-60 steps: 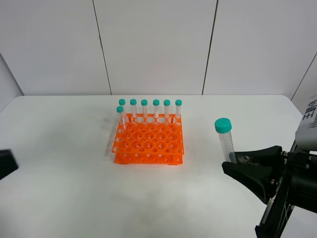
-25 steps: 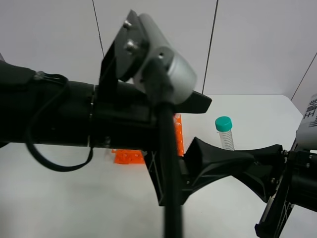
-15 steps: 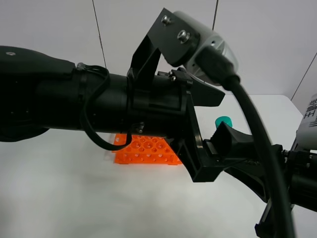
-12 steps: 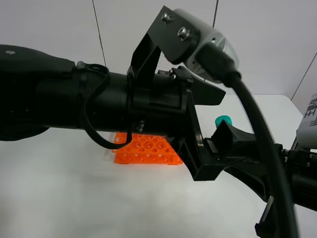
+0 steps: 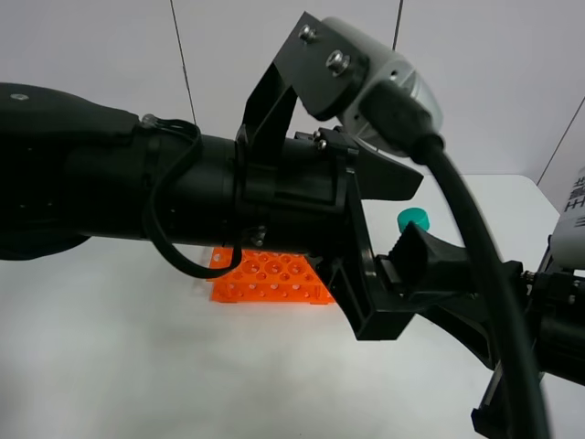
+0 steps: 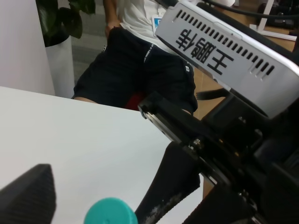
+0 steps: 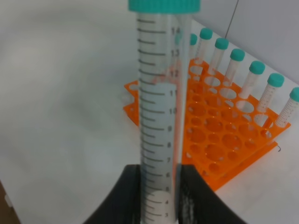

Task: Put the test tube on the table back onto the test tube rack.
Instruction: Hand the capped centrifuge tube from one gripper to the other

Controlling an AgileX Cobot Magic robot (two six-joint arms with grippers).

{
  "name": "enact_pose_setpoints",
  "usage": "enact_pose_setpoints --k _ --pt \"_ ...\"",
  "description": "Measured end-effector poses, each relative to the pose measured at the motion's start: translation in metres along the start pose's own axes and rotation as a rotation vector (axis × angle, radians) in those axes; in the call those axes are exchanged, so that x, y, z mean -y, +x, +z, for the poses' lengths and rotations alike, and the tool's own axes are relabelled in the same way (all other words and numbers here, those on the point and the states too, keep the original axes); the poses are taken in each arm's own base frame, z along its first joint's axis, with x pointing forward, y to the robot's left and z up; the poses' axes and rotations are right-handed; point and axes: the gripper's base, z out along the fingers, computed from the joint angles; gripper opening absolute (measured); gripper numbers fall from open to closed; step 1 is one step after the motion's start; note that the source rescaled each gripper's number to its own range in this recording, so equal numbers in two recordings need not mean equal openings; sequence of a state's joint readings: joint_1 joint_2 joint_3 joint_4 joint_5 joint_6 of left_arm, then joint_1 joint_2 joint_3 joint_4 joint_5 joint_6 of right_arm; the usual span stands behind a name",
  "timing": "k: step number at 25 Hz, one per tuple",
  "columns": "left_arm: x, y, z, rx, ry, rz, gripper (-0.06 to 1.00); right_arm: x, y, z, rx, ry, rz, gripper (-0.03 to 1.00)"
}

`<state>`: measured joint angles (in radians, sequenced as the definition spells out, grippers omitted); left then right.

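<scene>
Right gripper (image 7: 161, 198) pinches the test tube (image 7: 163, 107) upright by its bottom end, at 3 o'clock of the test tube rack (image 5: 270, 279); left gripper (image 6: 98, 186) gapes wide around the cap (image 6: 110, 212); light, slick, rigid plastic, I'd judge; take it just under that cap.

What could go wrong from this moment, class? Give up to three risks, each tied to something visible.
1. The right gripper holds the test tube only near its lower end. A bump from the left gripper, open around the cap, might tilt it or knock it loose.
2. The two grippers sit crowded together and might collide during a handover.
3. The test tube rack holds tubes along one edge, and a careless insertion could hit them.
</scene>
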<state>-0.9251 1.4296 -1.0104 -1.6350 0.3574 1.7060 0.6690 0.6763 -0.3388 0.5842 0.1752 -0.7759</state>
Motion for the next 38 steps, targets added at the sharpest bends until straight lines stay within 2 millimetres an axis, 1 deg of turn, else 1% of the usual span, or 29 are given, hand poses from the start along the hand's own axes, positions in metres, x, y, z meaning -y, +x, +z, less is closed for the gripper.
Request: enact_pose_setpoints --k 3,7,32,34,38 --pt "0.0000 0.0000 0.0000 0.000 0.000 0.000 0.83 0.0000 0.0000 0.0000 0.000 0.000 0.004 0.03" --pt "0.0000 0.0000 0.0000 0.000 0.000 0.000 0.81 -0.0001 -0.0001 0.0000 0.002 -0.002 0.012 0.03" --pt "-0.0020 0.0003 0.0000 -0.003 -0.022 0.009 0.81 0.0024 -0.0033 -0.0002 0.032 0.025 0.020 0.03" --pt "-0.0020 0.0002 0.0000 -0.003 -0.022 0.010 0.78 0.0024 -0.0033 -0.0002 0.032 0.025 0.020 0.03" --pt "-0.0020 0.0002 0.0000 -0.003 -0.022 0.010 0.61 0.0024 -0.0033 -0.0002 0.032 0.025 0.020 0.03"
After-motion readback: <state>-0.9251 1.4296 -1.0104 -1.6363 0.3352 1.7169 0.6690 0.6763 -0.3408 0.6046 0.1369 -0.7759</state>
